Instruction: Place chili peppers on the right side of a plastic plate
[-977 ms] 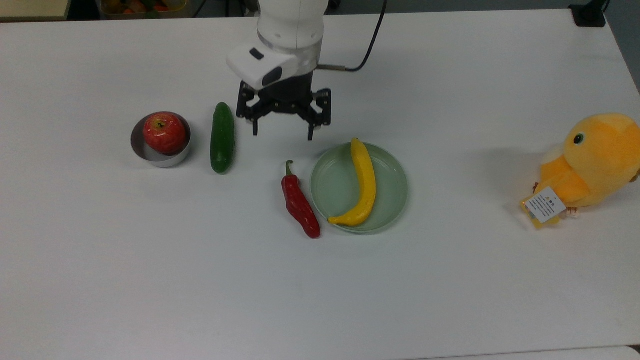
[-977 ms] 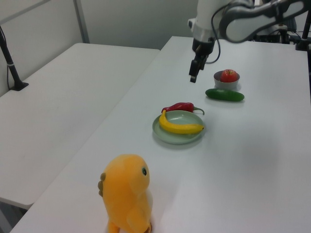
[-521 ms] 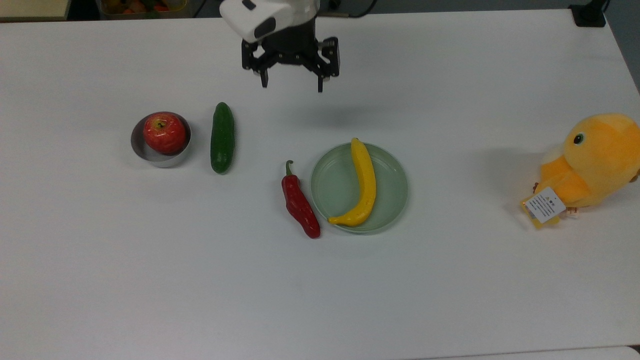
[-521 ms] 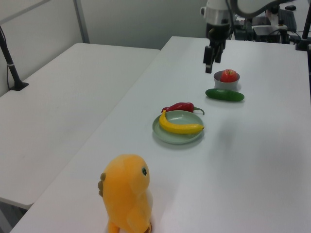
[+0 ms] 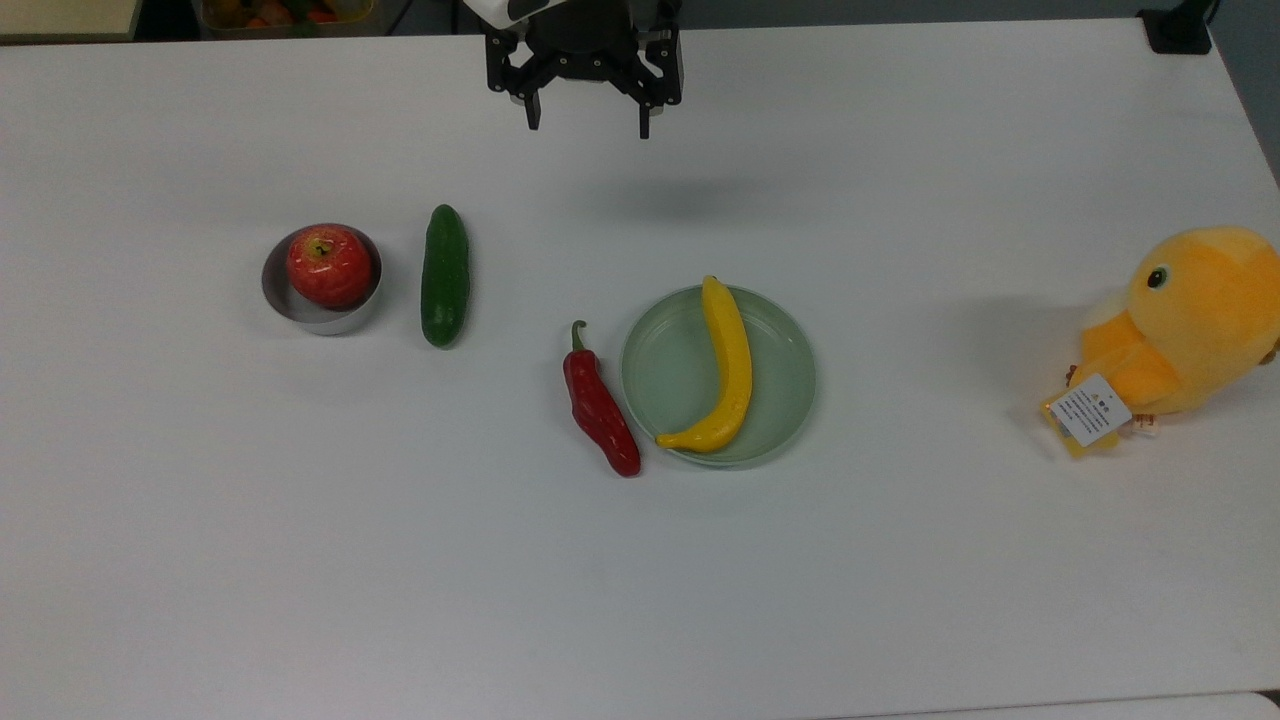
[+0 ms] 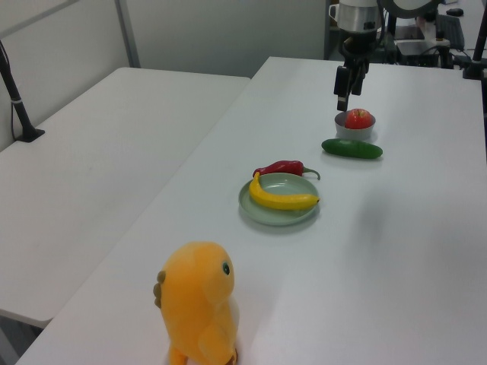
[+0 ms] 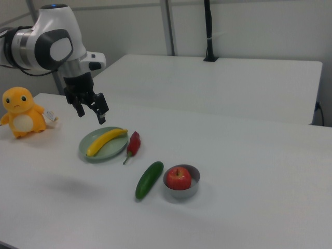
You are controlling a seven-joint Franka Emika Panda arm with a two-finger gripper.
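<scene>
Since 1 s ago the gripper (image 5: 585, 112) has pulled up and away toward the tabletop's far edge in the top view; objs haven't shifted. Jaws spread wide, nothing held.

Largest first: white tabletop (image 5: 300, 560), then orange plush chick (image 5: 1190, 325) near the top view's right edge. Plastic plate (image 5: 670, 375) sits mid-table w/ a yellow banana (image 5: 728, 365) across it. Cucumber (image 5: 444, 275), then chili peppers (image 5: 598, 402), then apple (image 5: 329, 265) in a silver bowl (image 5: 300, 310).

Key relation: chili lies well apart from gripper, toward the tabletop's near edge in the top view, flat on the table just beside the plate's rim, on the top view's left. Long axis runs roughly far-to-near, stem end far. Looks already placed; arm likely retreating.

Room: second white table (image 6: 84, 167) alongside, pale walls.
</scene>
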